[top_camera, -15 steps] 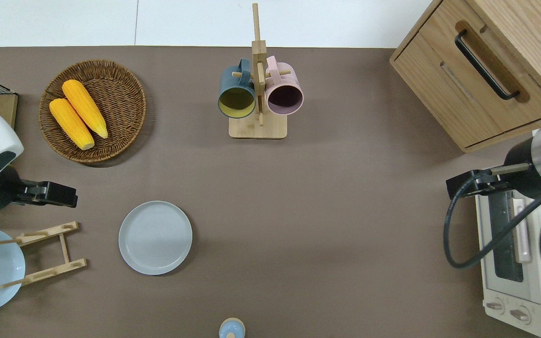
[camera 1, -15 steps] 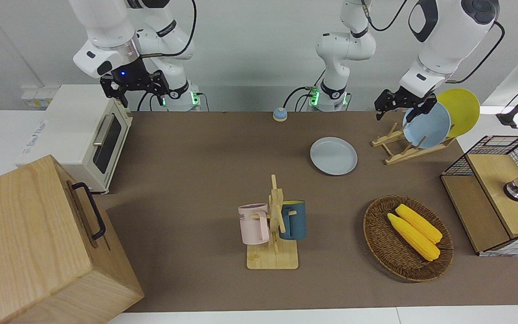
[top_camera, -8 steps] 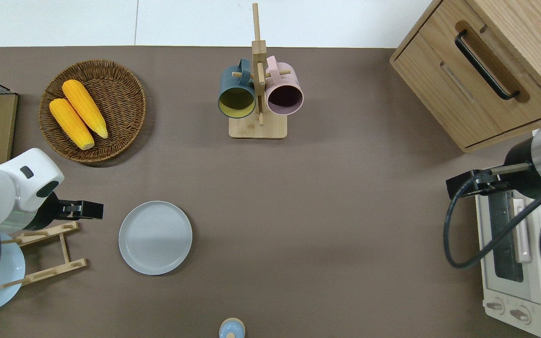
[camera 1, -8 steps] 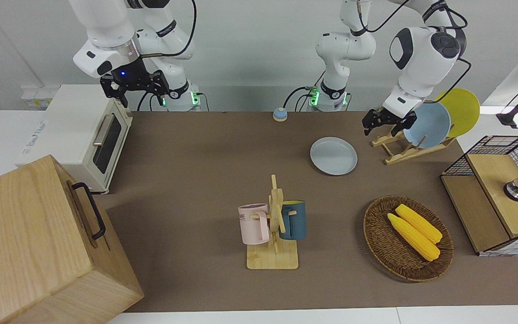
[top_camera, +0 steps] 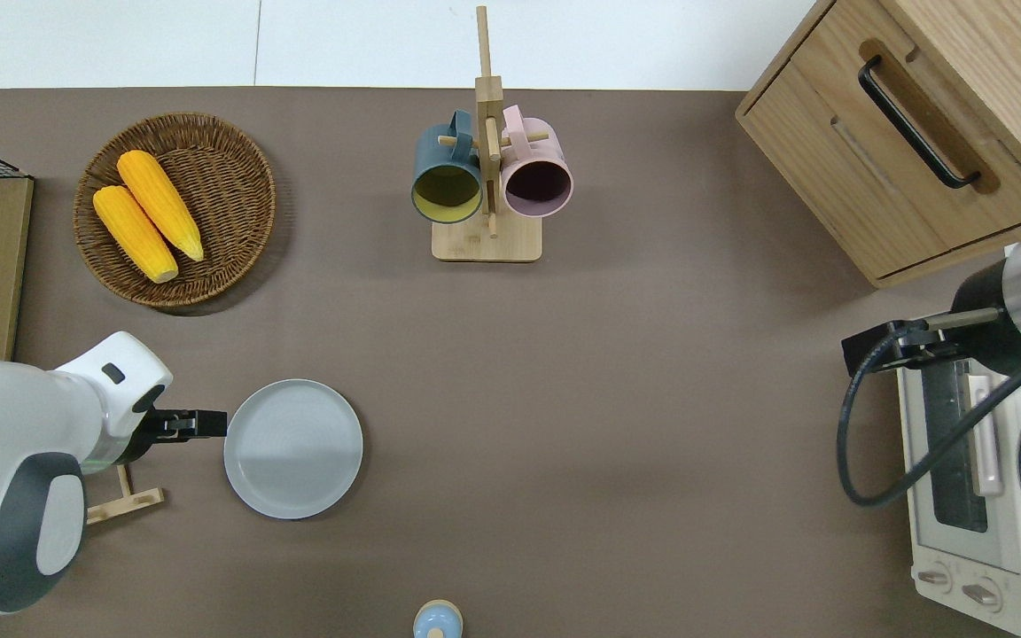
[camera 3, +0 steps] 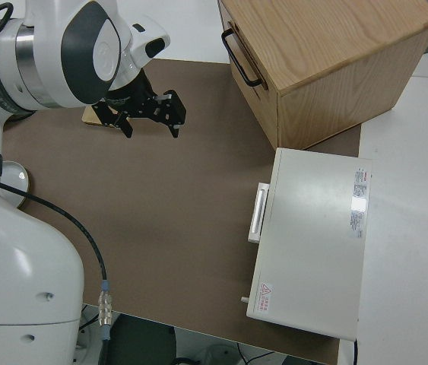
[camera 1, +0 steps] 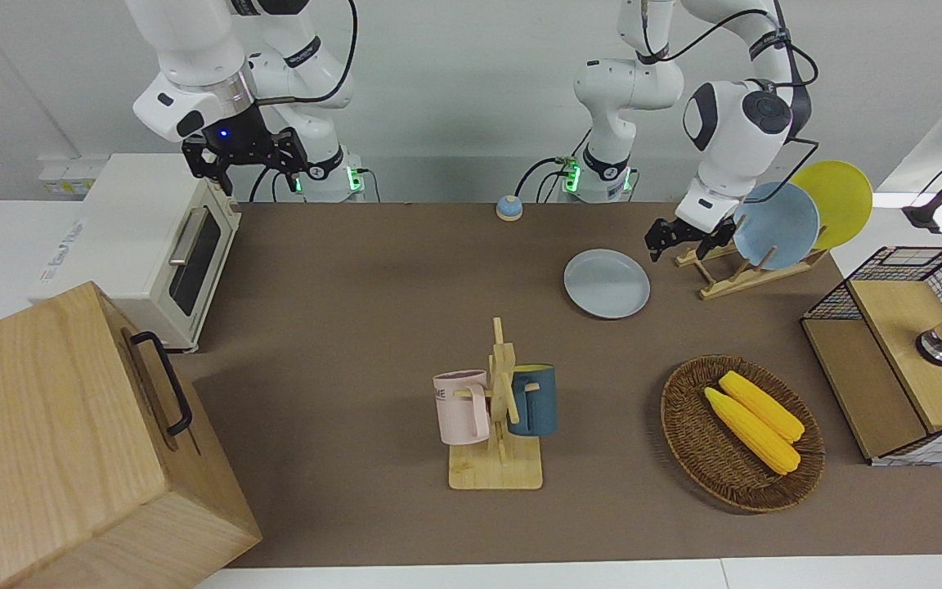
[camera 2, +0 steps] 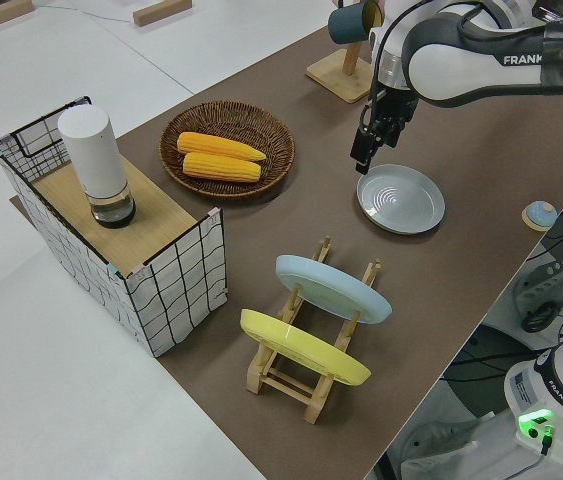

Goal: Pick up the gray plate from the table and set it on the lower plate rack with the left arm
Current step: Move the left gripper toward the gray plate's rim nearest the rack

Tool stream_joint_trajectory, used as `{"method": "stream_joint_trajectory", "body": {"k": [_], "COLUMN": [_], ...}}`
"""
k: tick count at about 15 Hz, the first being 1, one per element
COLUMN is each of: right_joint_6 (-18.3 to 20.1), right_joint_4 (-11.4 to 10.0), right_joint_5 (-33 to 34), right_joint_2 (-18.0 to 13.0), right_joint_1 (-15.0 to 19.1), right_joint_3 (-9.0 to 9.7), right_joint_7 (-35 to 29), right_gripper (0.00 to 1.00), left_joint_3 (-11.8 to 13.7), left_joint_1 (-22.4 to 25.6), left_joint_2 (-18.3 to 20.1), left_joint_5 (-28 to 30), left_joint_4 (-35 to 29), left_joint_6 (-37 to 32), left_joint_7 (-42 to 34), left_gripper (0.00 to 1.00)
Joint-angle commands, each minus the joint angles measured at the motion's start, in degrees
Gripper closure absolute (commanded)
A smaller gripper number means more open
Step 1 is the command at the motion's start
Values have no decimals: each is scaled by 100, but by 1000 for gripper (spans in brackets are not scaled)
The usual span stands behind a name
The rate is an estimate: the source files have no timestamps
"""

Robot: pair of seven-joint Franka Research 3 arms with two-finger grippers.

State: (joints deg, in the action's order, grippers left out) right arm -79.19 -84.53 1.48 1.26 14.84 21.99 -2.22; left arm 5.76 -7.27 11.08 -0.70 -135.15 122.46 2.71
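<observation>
The gray plate (camera 1: 607, 283) lies flat on the brown table (camera 1: 356, 327); it also shows in the overhead view (top_camera: 293, 448) and the left side view (camera 2: 401, 198). My left gripper (camera 1: 679, 237) is open and empty. It hangs over the plate's rim on the side toward the left arm's end of the table (top_camera: 200, 424), fingers down (camera 2: 366, 155). The lower plate rack (camera 1: 733, 274) stands beside the plate toward that end and holds a light blue plate (camera 1: 775, 227) and a yellow plate (camera 1: 835, 200). My right gripper (camera 1: 246, 168) is parked, open and empty (camera 3: 151, 128).
A mug stand (camera 1: 495, 425) with a pink and a blue mug stands mid-table, farther from the robots. A wicker basket (camera 1: 688, 425) of corn and a wire crate (camera 1: 896, 352) sit at the left arm's end. A toaster oven (camera 1: 152, 245) and wooden cabinet (camera 1: 70, 442) are at the right arm's end.
My left arm has swung from over the plate rack toward the gray plate and come lower; its gripper is now at the plate's rim. The right arm has not moved.
</observation>
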Motion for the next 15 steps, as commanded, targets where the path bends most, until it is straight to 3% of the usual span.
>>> {"method": "stream_joint_trajectory", "body": {"k": [1, 5, 15], "right_joint_6": [62, 62, 62], "right_joint_4": [42, 42, 42], "right_joint_5": [37, 37, 37], "right_joint_2": [-12, -12, -12], "right_joint_1": [133, 133, 133], "right_joint_3": [113, 121, 113], "right_joint_7": [-68, -68, -68], "right_gripper": [17, 17, 17], "left_joint_3": [21, 21, 21], "left_joint_1": [-72, -81, -99], "left_joint_2": [281, 123, -422], "left_joint_5": [-150, -150, -88], "left_joint_4": [-819, -1259, -1251], "left_joint_6": [742, 1402, 1640], "left_joint_7": [169, 143, 37], "left_gripper": [7, 7, 11]}}
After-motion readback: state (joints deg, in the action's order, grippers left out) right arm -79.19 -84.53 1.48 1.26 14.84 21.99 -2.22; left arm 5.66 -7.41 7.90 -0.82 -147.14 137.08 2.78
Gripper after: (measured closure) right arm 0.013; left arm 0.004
